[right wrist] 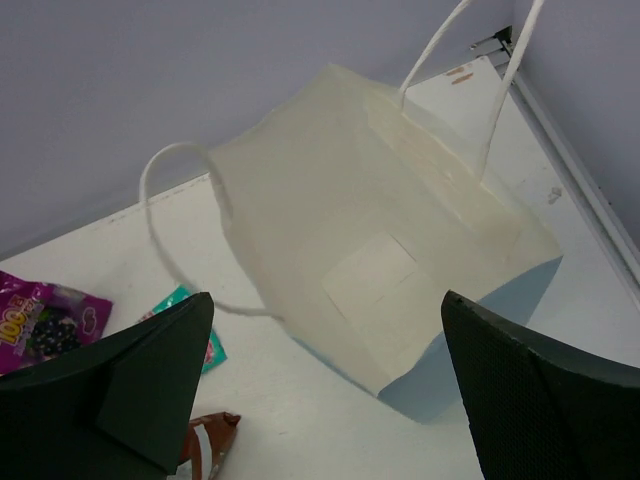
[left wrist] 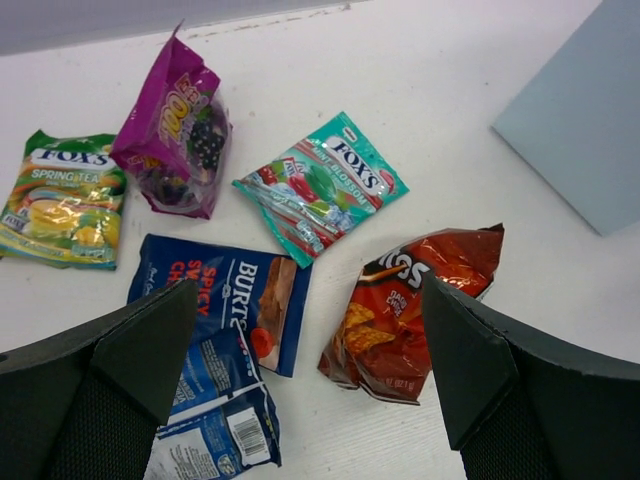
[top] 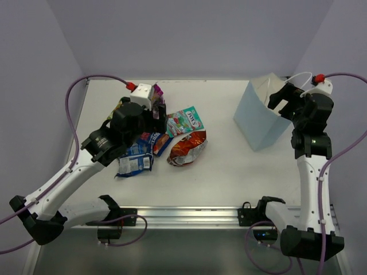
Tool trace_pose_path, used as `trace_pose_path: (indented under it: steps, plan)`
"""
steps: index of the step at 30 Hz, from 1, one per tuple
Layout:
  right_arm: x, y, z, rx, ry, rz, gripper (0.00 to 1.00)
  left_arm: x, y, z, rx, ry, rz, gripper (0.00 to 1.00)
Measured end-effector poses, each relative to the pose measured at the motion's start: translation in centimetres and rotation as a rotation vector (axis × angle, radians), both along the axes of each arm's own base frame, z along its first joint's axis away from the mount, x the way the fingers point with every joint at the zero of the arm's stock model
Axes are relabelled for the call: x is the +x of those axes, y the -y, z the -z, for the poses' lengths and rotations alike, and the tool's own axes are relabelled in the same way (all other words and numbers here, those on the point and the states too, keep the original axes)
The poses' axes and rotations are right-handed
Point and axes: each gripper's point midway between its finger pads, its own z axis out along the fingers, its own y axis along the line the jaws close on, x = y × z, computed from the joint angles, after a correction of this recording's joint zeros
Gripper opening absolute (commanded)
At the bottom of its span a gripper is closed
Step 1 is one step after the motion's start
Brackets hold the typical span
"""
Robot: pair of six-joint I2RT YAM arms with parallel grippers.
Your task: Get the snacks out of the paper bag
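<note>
This looks like a robotics lab cell, not a home or a shop. A white table (top: 223, 177) sits boxed in by plain pale lilac panels (top: 189, 34) on three sides, with no decoration on them. An aluminium rail (top: 189, 213) runs along the near edge and carries the black bases of two white-and-black robot arms, the left arm (top: 74, 166) and the right arm (top: 309, 172). Purple cables (top: 350, 74) loop out to the wrists. The only everyday goods are foil snack packets (top: 184, 148) and a light blue paper bag (top: 261, 120), laid out on the bare surface.
</note>
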Motion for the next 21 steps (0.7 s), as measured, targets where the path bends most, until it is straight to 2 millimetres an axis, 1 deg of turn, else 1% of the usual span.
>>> trace_pose_path:
  steps: [3,6,7,10,13,15,17,18,19,21]
  plan:
    - [-1.0,0.3,-1.0,-0.030,0.015,0.015,0.99,-0.1,-1.1,-0.9,0.014,0.017,-0.035,1.00]
    - [-2.6,0.4,-3.3,-0.060,0.077,0.028,0.99,-0.2,-2.2,-2.3,0.025,0.043,-0.074,1.00]
    - [-3.5,0.4,-4.5,-0.074,0.114,0.034,0.99,-0.3,-2.7,-2.9,0.027,0.055,-0.091,1.00]
    - [-6.8,0.4,-8.7,-0.109,0.243,0.061,0.99,-0.8,-4.3,-5.2,0.024,0.098,-0.133,1.00]
    - [-10.4,-0.1,-12.5,-0.140,0.374,0.070,0.99,-1.8,-6.5,-8.6,0.004,0.166,-0.180,1.00]
    - [-13.0,-0.8,-14.8,-0.155,0.461,0.057,0.99,-2.8,-8.1,-11.2,-0.023,0.216,-0.212,1.00]
    - [-15.3,-1.5,-16.4,-0.169,0.531,0.034,0.99,-4.1,-10.1,-13.5,-0.051,0.265,-0.245,1.00]
    - [-16.1,-1.8,-16.8,-0.172,0.554,0.023,0.99,-4.8,-11.0,-14.6,-0.070,0.288,-0.263,1.00]
    - [-17.2,-2.1,-17.3,-0.180,0.583,0.011,0.99,-5.7,-12.1,-15.5,-0.088,0.309,-0.280,1.00]
    - [-19.3,-2.6,-18.0,-0.190,0.635,-0.009,0.99,-7.2,-14.0,-16.5,-0.114,0.340,-0.308,1.00]
